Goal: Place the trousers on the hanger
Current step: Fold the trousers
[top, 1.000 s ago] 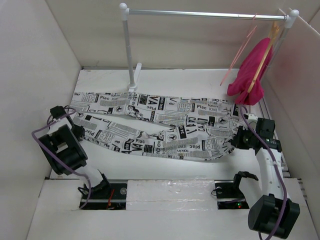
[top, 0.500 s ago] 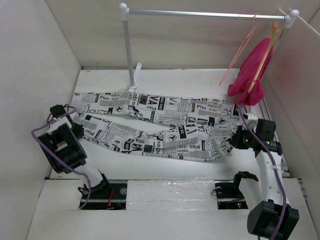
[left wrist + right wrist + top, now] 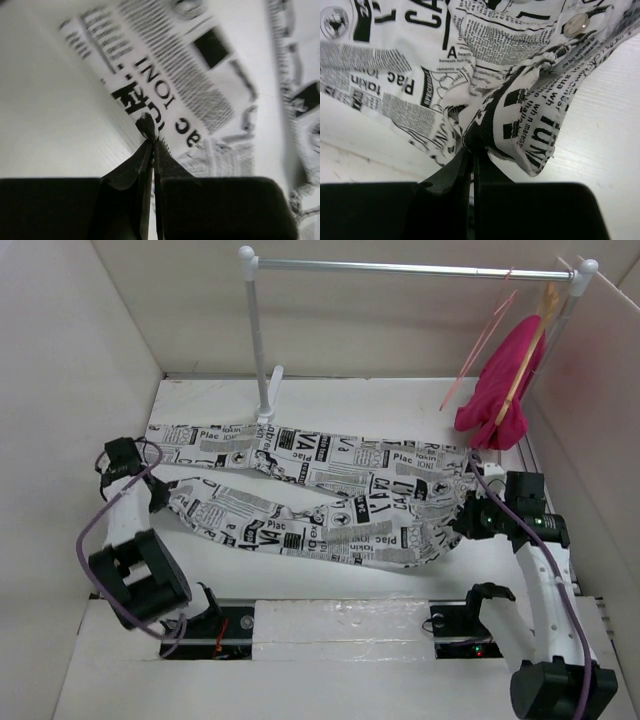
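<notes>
White-linked arms (image 3: 128, 522) with black joints, purple cables (image 3: 84, 537), black tapered gripper fingers (image 3: 127, 172).

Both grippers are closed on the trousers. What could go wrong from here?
1. The left gripper pinches only a small tuft at the edge of the trousers; it might slip out on lifting.
2. The hanger hangs close beside the pink garment, so the right gripper, holding bunched cloth, may snag there.
</notes>
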Robot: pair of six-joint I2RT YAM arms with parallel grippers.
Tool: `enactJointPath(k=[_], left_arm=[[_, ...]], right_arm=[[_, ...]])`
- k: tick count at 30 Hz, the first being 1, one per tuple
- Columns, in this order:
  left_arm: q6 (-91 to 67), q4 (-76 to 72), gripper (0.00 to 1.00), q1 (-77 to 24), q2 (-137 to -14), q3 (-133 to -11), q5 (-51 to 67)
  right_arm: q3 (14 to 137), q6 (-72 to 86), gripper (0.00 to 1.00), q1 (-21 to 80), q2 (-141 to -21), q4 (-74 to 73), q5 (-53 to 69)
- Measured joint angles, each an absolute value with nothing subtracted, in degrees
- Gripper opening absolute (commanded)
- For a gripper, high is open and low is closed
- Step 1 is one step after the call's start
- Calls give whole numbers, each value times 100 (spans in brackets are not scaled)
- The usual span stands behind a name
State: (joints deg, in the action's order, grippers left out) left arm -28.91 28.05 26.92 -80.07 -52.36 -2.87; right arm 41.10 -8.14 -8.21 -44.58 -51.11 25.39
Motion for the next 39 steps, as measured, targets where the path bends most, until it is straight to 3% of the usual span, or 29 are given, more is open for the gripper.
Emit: enactJointPath(k=[5, 10, 22, 30, 32, 33, 34, 36, 39], left_arm=[[-2943, 3581, 0, 2637, -7157, -6624, -554], [-3111, 3892, 0, 2661, -7360, -7343, -751], [-3437, 4018, 0, 1909, -9721, -9585, -1046], [-3321, 4160, 2, 893, -12145, -12363, -1900], [-3221, 4180, 20, 716, -12814, -13026, -2023], [-3216, 4174, 36, 694, -12901, -13098, -2034], [-3135, 4145, 48, 631, -13251, -13246, -2049], [-3024, 4215, 99, 624, -13500, -13255, -2018], [-2869, 4346, 99, 679, -13679, -13255, -1942]], right_arm=[[5107, -869, 0, -257, -4397, -5924, 1671], [5478, -943, 0, -502, -4716, -5776, 1133], [5789, -497, 0, -1625, -7387, -3828, 1844], [6447, -161, 0, -1831, -8882, -2930, 2102], [6643, -23, 19, -1833, -9218, -2733, 2106], [6753, 49, 48, -1828, -9384, -2644, 2102], [6858, 95, 62, -1826, -9535, -2550, 2099], [7085, 113, 78, -1787, -9804, -2482, 2095], [7144, 113, 86, -1699, -9874, -2366, 2102]])
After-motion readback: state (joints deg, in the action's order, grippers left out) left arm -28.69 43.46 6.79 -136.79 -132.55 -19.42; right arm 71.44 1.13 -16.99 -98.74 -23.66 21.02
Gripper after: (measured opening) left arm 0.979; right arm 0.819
